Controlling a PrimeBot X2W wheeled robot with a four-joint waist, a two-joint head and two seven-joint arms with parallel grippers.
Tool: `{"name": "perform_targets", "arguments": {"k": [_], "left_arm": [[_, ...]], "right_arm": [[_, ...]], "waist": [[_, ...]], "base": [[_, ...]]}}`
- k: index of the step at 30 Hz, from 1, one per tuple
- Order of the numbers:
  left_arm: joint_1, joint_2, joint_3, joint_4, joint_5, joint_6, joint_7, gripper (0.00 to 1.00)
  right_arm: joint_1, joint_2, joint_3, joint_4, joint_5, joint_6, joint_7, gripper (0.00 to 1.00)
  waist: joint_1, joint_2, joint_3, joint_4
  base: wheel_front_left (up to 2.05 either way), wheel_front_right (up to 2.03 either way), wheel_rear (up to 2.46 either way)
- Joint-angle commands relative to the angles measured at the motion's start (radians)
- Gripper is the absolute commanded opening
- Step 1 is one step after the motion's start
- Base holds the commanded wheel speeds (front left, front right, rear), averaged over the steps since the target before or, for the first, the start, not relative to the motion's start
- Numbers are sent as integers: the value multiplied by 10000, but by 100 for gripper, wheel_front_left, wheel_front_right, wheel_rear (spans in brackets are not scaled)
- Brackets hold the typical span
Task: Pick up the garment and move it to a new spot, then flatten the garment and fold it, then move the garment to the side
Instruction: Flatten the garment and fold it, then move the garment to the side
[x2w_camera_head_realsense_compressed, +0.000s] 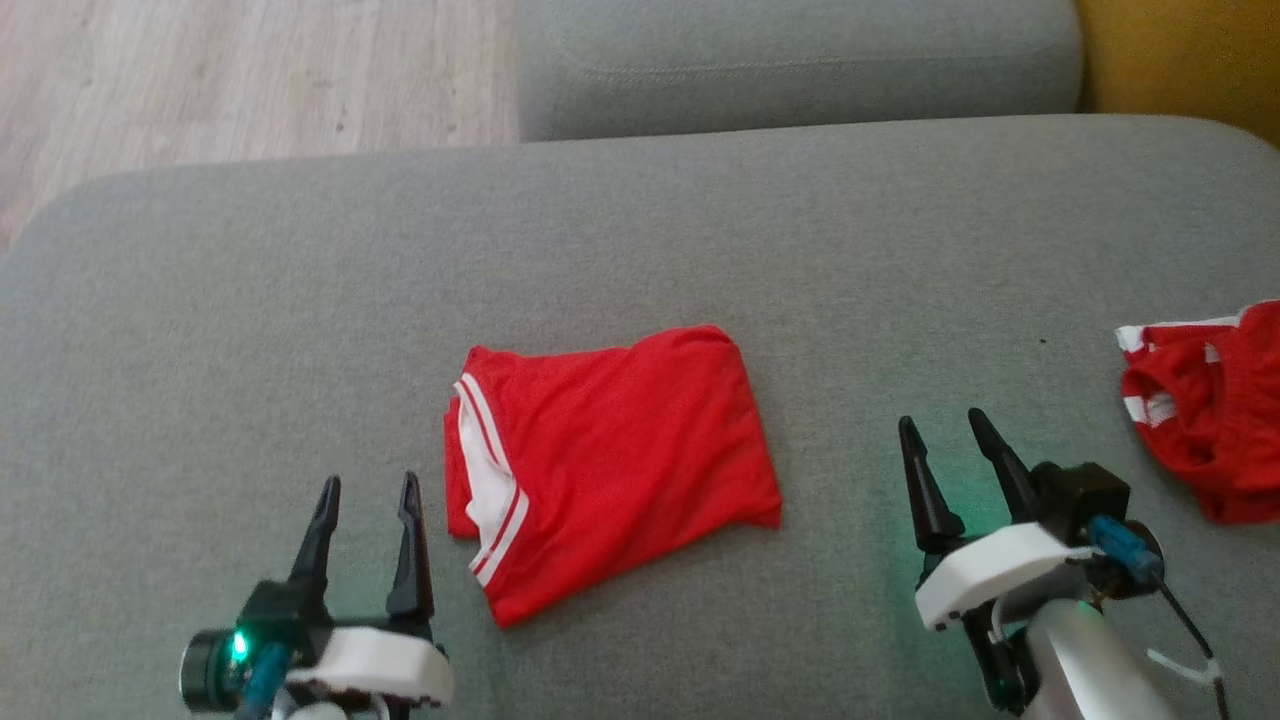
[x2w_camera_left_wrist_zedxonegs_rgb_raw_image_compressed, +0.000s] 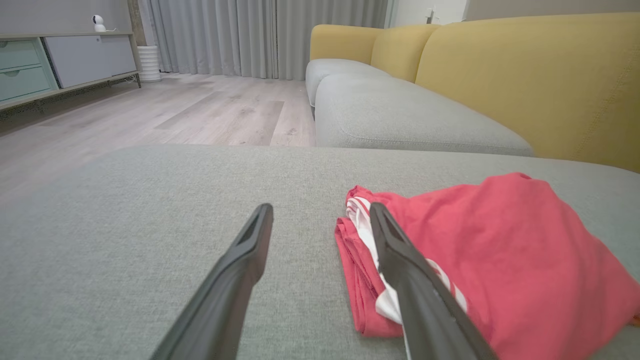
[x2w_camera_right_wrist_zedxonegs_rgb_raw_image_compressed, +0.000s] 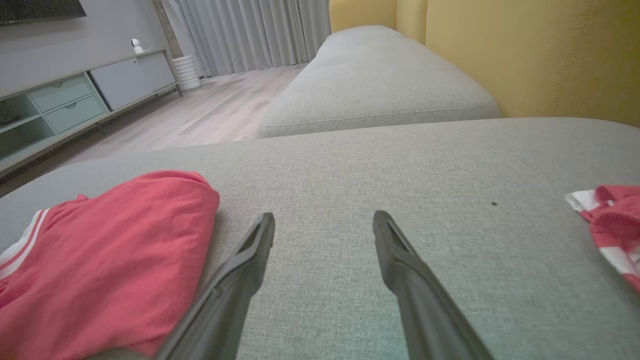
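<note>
The garment (x2w_camera_head_realsense_compressed: 610, 460) lies folded on the sofa (x2w_camera_head_realsense_compressed: 800, 220); both jaws wide, empty. Next, I'd judge: grip it, move aside.

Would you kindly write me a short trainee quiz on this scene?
1. True or false: the right tool grips the folded shirt.
2. The left tool is: A) shut, B) open and empty, C) holding cloth.
3. What lies to the right of the right tool?
Key: 1 false; 2 B; 3 a second red garment.
</note>
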Motion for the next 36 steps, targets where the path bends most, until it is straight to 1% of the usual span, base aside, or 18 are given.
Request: {"name": "perform_targets", "arguments": {"k": [1, 6, 12, 17, 19, 22, 27, 31, 32, 33, 34, 35, 36], "left_arm": [[-16, 33, 381, -306, 102, 29, -67, 100], [274, 33, 466, -399, 227, 10, -67, 100], [288, 33, 351, -375, 257, -41, -67, 100], [114, 33, 66, -419, 195, -72, -67, 100], [33, 33, -80, -459, 173, -102, -67, 100], [-17, 33, -481, -359, 252, -209, -67, 100], [-29, 33, -942, -245, 113, -245, -67, 100], [-50, 33, -1062, -157, 101, -297, -67, 100], [-42, 33, -1027, -162, 98, -268, -67, 100], [-27, 33, -996, -172, 101, -262, -67, 100], [-10, 33, -968, -183, 113, -261, -67, 100], [6, 33, -918, -186, 144, -263, -67, 100], [6, 33, -918, -186, 144, -263, -67, 100]], "right_arm": [[-166, 103, 170, -389, 15, -9, -80, 100], [156, 104, 86, -418, 91, -9, -80, 100], [113, 105, 199, -393, 219, -9, -80, 100], [-298, 105, 1085, -197, 712, -9, -80, 100], [-596, 106, 1722, -21, 1309, -9, -80, 100], [-1145, 106, 2221, 413, 1870, -9, -80, 100], [-1859, 106, 2674, 1895, 2597, -9, -34, 100], [-2276, 106, 3049, 2999, 3070, -9, 13, 100], [-2359, 106, 3121, 3218, 3127, -9, 3, 91], [-2424, 106, 3181, 3404, 3181, -9, -10, 45], [-2479, 106, 3208, 3507, 3264, -9, -29, 3], [-2529, 106, 3237, 3578, 3304, -9, -45, 0], [-2529, 106, 3237, 3578, 3304, -9, -45, 0]], "waist": [[0, 0, -130, -115], [0, 0, -223, -107], [0, 0, -230, 16], [0, 0, 4, 317], [0, 0, 146, 512], [0, 0, 342, 878], [0, 0, 573, 1618], [0, 0, 708, 2043], [0, 0, 720, 2081], [0, 0, 730, 2090], [0, 0, 738, 2074], [0, 0, 736, 2013], [0, 0, 736, 2013]], "base": [[0, 0, 0], [0, 0, 0], [0, 0, 0], [0, 0, 0], [0, 0, 0], [0, 0, 0], [0, 0, 0], [0, 0, 0], [0, 0, 0], [0, 0, 0], [0, 0, 0], [0, 0, 0], [0, 0, 0]]}}
